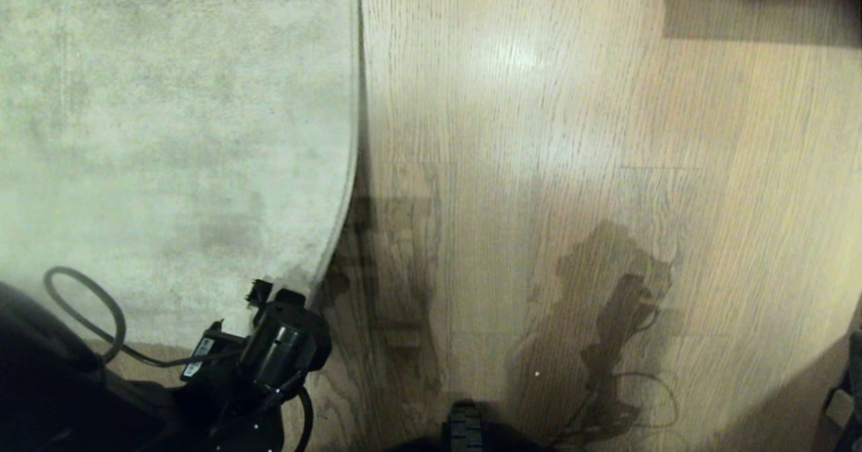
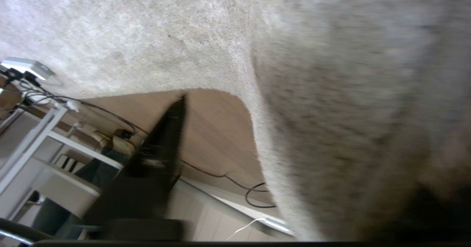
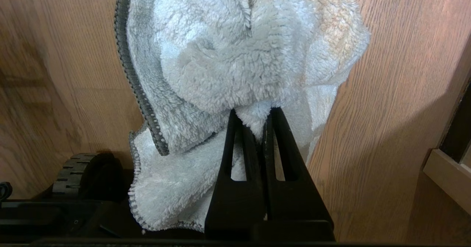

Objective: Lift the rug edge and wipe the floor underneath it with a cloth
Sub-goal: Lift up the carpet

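The mottled grey rug [image 1: 168, 122] covers the left of the head view. Its straight rug edge [image 1: 355, 135] runs down to a curved corner [image 1: 326, 256]. My left gripper [image 1: 269, 292] sits at that corner. In the left wrist view one black finger [image 2: 169, 136] shows, apart from the rug edge [image 2: 265, 158], with bare floor [image 2: 217, 129] between them. The rug hides the other finger. The oak floor [image 1: 539, 169] lies right of the rug. My right gripper [image 3: 254, 110] is shut on the pale blue-white cloth [image 3: 239, 55], which hangs bunched above the floor.
A black cable [image 1: 87, 304] loops over the rug near the left arm. My base wheel [image 1: 465, 428] is at the bottom centre. Dark furniture [image 1: 761, 1] stands at the far right. White shelving [image 2: 55, 129] and loose floor cables [image 2: 254, 199] lie beyond the rug corner.
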{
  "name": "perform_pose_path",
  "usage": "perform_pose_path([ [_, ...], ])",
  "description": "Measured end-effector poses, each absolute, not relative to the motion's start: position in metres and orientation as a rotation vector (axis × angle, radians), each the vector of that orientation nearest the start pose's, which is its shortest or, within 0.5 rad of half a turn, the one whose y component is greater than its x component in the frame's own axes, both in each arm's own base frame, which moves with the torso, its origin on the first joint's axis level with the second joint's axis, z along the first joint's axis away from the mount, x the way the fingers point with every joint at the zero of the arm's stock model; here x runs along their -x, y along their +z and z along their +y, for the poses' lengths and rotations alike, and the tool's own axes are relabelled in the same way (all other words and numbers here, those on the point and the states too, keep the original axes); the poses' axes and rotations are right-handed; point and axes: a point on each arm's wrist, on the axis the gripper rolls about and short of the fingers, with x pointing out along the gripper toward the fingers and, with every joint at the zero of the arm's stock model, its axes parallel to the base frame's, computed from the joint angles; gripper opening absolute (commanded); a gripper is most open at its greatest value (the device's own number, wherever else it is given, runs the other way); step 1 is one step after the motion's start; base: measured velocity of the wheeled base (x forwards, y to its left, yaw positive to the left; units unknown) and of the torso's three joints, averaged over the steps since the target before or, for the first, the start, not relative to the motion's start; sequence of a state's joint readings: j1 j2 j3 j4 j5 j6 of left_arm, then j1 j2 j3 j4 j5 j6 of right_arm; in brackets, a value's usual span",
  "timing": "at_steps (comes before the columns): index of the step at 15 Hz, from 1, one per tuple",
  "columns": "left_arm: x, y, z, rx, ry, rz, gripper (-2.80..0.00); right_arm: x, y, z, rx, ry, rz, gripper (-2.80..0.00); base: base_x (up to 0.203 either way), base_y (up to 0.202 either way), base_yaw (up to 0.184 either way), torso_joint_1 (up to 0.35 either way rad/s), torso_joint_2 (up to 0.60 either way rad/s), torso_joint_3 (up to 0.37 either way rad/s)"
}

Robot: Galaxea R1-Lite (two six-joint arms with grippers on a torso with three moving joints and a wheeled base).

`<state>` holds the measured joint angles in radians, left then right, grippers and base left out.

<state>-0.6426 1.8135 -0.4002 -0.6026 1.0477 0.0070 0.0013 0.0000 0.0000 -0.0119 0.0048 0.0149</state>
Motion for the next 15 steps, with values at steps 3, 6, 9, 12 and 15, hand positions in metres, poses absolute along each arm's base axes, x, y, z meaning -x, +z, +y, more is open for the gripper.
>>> perform_pose_path([
  [3,-0.204,0.063,-0.128,-0.593,0.363,0.531,-2.80,0.023,0.077,0.000,-0.015,0.006,-0.012,-2.80,0.000,0.000,0.000,0.000,0.00,0.000],
  [6,-0.203,0.064,-0.129,-0.588,0.354,0.528,-2.80,0.023,0.077,0.000,-0.015,0.006,-0.012,-2.80,0.000,0.000,0.000,0.000,0.00,0.000],
  [9,-0.202,0.071,-0.127,-0.565,0.357,0.511,-2.80,0.023,0.077,0.000,-0.015,0.006,-0.012,-2.80,0.000,0.000,0.000,0.000,0.00,0.000],
  [12,-0.202,0.077,-0.126,-0.533,0.333,0.501,-2.80,0.023,0.077,0.000,-0.015,0.006,-0.012,-2.80,0.000,0.000,0.000,0.000,0.00,0.000],
  [15,-0.198,0.081,-0.122,-0.504,0.291,0.501,-2.80,0.023,0.077,0.000,-0.015,0.006,-0.013,-2.80,0.000,0.000,0.000,0.000,0.00,0.000],
])
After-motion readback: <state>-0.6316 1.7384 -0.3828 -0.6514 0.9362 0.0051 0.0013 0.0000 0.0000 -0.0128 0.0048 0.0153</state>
